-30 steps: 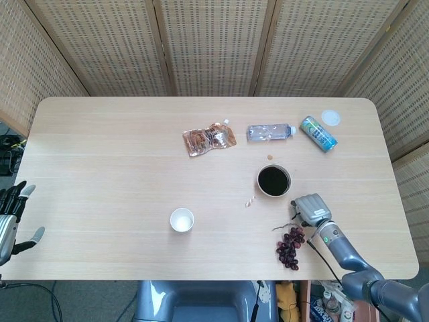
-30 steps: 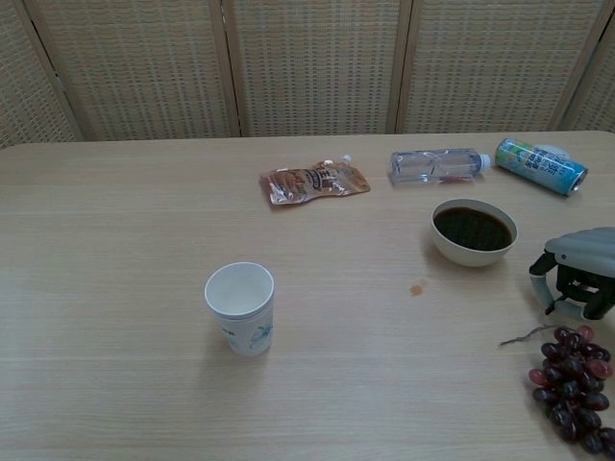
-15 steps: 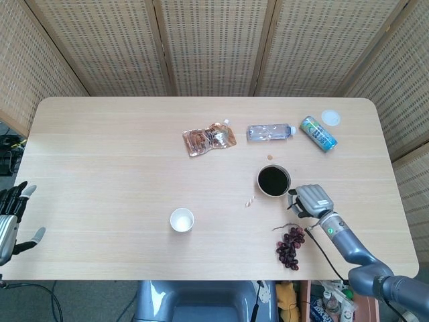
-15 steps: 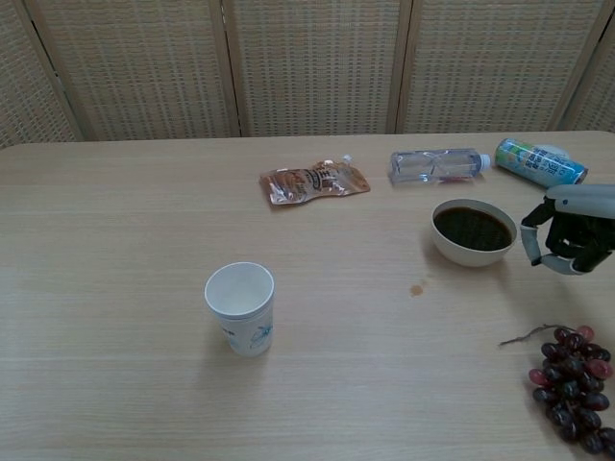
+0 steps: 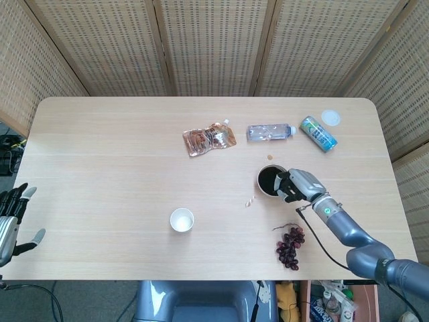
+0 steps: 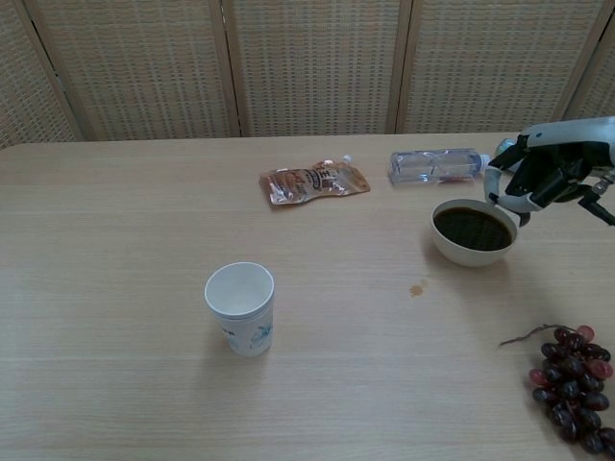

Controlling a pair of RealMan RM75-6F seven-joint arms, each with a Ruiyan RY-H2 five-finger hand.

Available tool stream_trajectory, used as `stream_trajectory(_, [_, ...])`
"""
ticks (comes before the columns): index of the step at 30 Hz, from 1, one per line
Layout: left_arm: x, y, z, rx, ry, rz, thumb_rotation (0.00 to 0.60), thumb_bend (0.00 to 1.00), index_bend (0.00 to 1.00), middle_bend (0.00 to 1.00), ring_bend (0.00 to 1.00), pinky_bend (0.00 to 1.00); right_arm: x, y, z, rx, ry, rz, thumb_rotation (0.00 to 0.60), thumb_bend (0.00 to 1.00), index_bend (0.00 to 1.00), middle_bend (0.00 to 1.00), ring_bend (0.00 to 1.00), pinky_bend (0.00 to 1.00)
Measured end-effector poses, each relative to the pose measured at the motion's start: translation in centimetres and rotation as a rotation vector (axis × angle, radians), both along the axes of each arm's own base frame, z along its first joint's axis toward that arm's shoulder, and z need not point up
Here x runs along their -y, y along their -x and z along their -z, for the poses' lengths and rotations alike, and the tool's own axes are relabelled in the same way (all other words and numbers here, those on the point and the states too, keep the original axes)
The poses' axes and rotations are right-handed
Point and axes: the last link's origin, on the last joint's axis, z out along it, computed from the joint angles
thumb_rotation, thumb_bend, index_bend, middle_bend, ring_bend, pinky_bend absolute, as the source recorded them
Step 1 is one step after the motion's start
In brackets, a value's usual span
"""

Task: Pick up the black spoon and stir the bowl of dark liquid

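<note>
A bunch of dark red grapes (image 6: 572, 389) lies nearest, at 5 o'clock on the pale wooden table (image 6: 115, 240). At 7 o'clock from the table's middle stands a white paper cup (image 6: 240, 307), upright. The left hand (image 5: 12, 215) hangs off the table's 8 o'clock edge, its fingers spread wide and holding nothing.

Farther in sits the white bowl of dark liquid (image 6: 471, 230), with a small brown spot (image 6: 417, 288) on the wood at its 7 o'clock. The right hand (image 6: 538, 173) hovers over the bowl's 3 o'clock rim in the head view. Its dark fingers (image 6: 524, 178) curl inward and point down toward the liquid. The black spoon cannot be made out in either view, so it cannot be told whether those curled fingers hold it.

Beyond the bowl lie a brown foil pouch (image 6: 312, 180) at 11 o'clock, a clear plastic bottle (image 6: 434, 164) on its side at 12, and a blue-green can (image 5: 318, 133) with a white round lid (image 5: 330, 118) at 1 o'clock.
</note>
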Motion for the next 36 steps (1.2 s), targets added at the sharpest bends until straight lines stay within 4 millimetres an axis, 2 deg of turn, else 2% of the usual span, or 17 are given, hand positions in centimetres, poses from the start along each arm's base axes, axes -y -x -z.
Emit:
stream_trajectory(7, [0.3, 0.4, -0.1, 0.002, -0.001, -0.011, 0.600, 0.31, 0.00, 0.00, 0.00, 0.00, 1.9, -2.3, 0.3, 0.111, -0.033, 0.052, 0.600, 0.71, 0.64, 0.95, 0.98, 1.00])
stream_trajectory(13, [0.6, 0.8, 0.0, 0.003, -0.002, -0.020, 0.600, 0.31, 0.00, 0.00, 0.00, 0.00, 3.1, -2.7, 1.5, 0.135, -0.051, 0.083, 0.600, 0.72, 0.64, 0.95, 0.98, 1.00])
stream_trajectory(25, [1.0, 1.5, -0.1, 0.001, 0.000, -0.047, 0.600, 0.31, 0.00, 0.00, 0.00, 0.00, 4.7, -1.6, 4.8, 0.069, -0.089, 0.127, 0.600, 0.72, 0.64, 0.95, 0.98, 1.00])
stream_trajectory(36, [1.1, 1.6, -0.1, -0.004, -0.003, -0.054, 0.600, 0.31, 0.00, 0.00, 0.00, 0.00, 5.6, -0.4, 5.7, 0.013, -0.101, 0.158, 0.600, 0.72, 0.64, 0.95, 0.98, 1.00])
